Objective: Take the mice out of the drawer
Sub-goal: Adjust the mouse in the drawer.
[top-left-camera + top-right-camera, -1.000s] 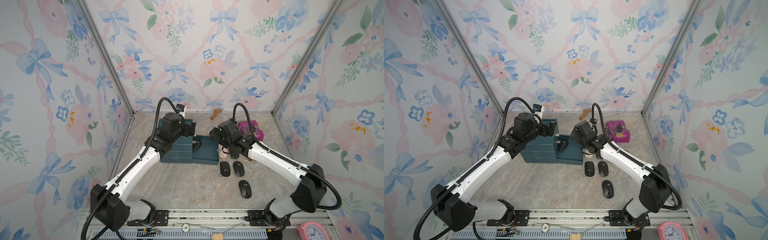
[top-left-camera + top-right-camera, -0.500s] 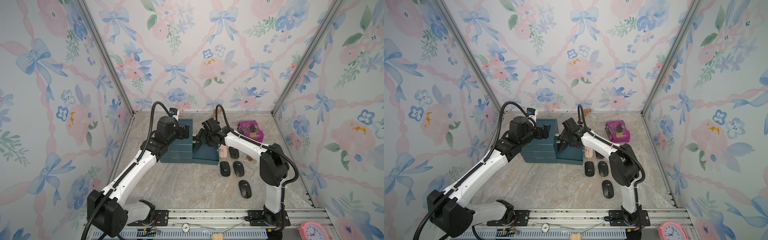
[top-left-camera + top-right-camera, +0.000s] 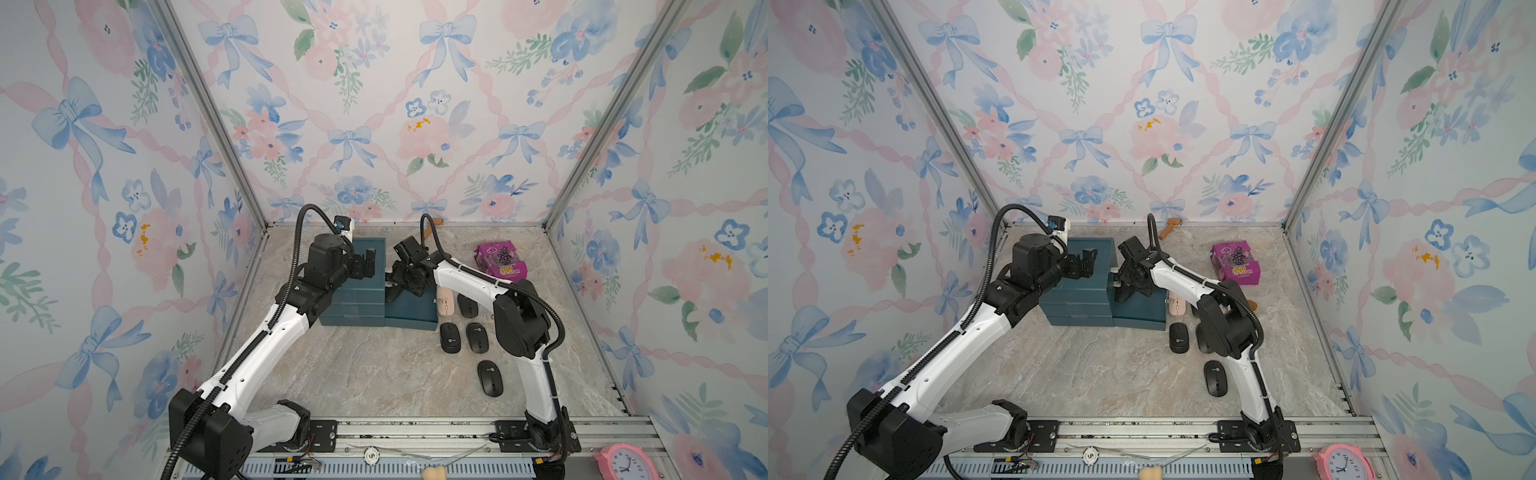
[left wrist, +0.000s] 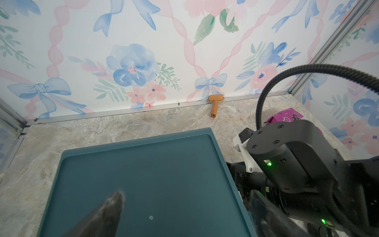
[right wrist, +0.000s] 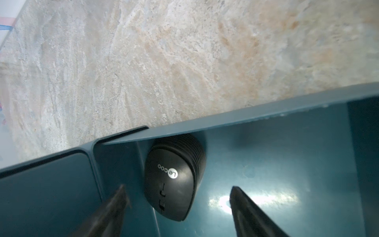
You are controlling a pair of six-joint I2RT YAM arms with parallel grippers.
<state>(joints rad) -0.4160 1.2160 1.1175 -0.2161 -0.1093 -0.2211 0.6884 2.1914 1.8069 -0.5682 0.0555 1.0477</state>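
A black mouse [image 5: 174,180] lies in a corner of the open teal drawer [image 5: 266,115]. My right gripper [image 5: 177,186] is open and straddles it, with a gap on each side. In both top views that gripper [image 3: 392,291] reaches down into the drawer [image 3: 411,318], which is pulled out to the right of the cabinet [image 3: 357,307]. On the table to the right of the drawer lie a pale pink mouse [image 3: 445,300] and several black mice [image 3: 450,337]. My left gripper [image 4: 186,192] hangs open over the cabinet top [image 4: 143,164], holding nothing.
A purple packet [image 3: 500,259] sits at the back right. An orange-handled roller [image 4: 214,105] lies against the back wall. A pink clock [image 3: 625,461] stands by the front rail. The right arm's elbow [image 3: 519,320] hangs over the mice on the table.
The right gripper swung from beside the drawer to its inner corner and its fingers narrowed a little around the black mouse. The left gripper drew back slightly over the cabinet.
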